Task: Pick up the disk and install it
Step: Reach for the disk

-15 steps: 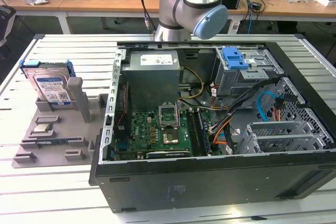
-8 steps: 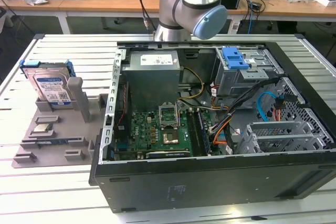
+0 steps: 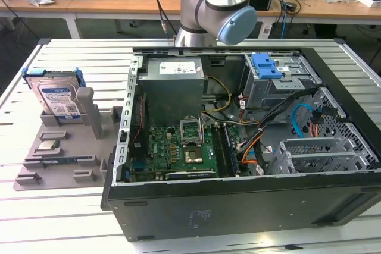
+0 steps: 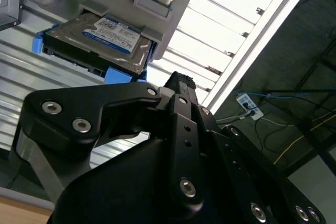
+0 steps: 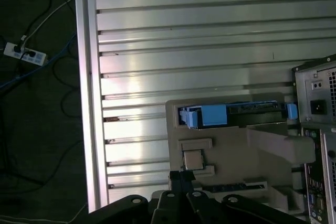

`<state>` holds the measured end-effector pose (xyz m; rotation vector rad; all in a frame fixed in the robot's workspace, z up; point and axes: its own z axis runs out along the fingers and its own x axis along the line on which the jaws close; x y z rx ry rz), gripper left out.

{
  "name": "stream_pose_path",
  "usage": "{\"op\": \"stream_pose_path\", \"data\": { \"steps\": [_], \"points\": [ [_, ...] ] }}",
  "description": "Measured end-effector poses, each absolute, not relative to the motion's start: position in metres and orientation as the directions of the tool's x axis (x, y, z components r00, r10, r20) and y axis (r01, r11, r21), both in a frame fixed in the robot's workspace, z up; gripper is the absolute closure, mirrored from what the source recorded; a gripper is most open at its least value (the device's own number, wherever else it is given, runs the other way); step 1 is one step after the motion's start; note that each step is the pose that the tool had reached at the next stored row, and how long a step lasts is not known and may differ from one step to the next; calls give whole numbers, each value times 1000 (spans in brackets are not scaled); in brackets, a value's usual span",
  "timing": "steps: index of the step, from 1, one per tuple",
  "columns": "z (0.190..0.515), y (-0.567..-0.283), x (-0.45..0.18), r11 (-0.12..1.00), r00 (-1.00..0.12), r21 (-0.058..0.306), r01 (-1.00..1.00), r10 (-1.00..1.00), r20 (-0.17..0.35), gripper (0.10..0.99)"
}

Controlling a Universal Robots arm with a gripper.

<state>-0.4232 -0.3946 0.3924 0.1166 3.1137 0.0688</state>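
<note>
Heads up: in the exterior view your arm (image 3: 217, 4) gets chopped off at 12 o'clock. The disk (image 3: 58, 96), at 9 o'clock from the computer case (image 3: 238, 218), has its lower end buried in the grey holder (image 3: 71, 138). In the first wrist view the disk sits edge-on, so its label's hidden.
</note>
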Motion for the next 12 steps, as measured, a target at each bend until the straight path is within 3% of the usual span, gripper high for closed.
{"op": "stream_pose_path", "data": {
  "steps": [12],
  "points": [
    [392, -382, -423, 996, -997, 43, 74, 75, -23, 980]
  ]
}}
